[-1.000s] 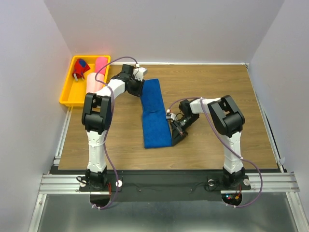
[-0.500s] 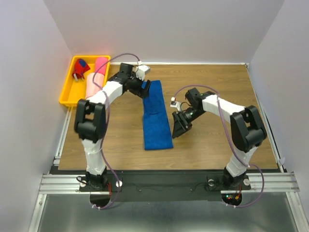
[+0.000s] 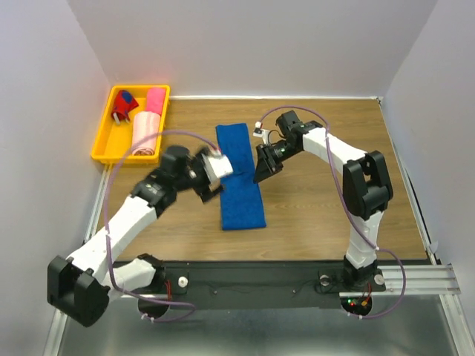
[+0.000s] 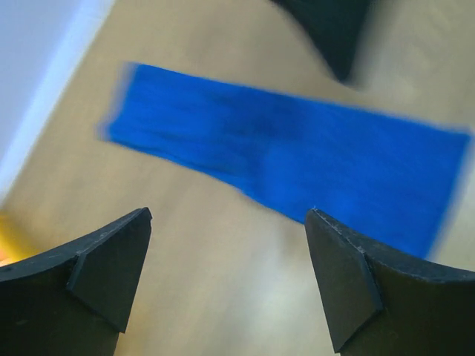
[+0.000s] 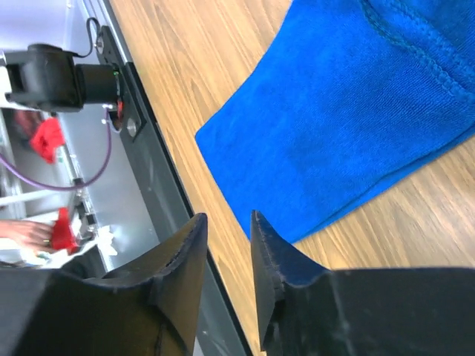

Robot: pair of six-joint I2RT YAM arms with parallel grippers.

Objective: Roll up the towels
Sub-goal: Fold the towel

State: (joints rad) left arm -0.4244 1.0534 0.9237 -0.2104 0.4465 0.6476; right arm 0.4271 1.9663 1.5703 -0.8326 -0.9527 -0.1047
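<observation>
The royal blue towel (image 3: 239, 178) lies flat and unrolled down the middle of the table, and it shows again as the blue towel (image 4: 297, 156) and the blue towel (image 5: 356, 111). My left gripper (image 3: 213, 187) hovers just off its left edge; in the left wrist view the left gripper (image 4: 226, 215) stands wide open over bare wood. My right gripper (image 3: 262, 169) hangs beside the towel's right edge. In the right wrist view the right gripper (image 5: 228, 215) has a narrow gap with nothing in it. A pale pink towel (image 3: 145, 133) and a hot pink towel (image 3: 155, 99) rest in the tray.
The yellow tray (image 3: 102, 141) stands at the far left corner and also holds a red and blue object (image 3: 122, 107). White walls close in the table on both sides and at the back. The metal rail (image 3: 260, 278) runs along the near edge.
My left arm swung back from the towel's far end to its left edge and the gripper opened wide. My right gripper opened and moved from the towel's near end toward the far end.
</observation>
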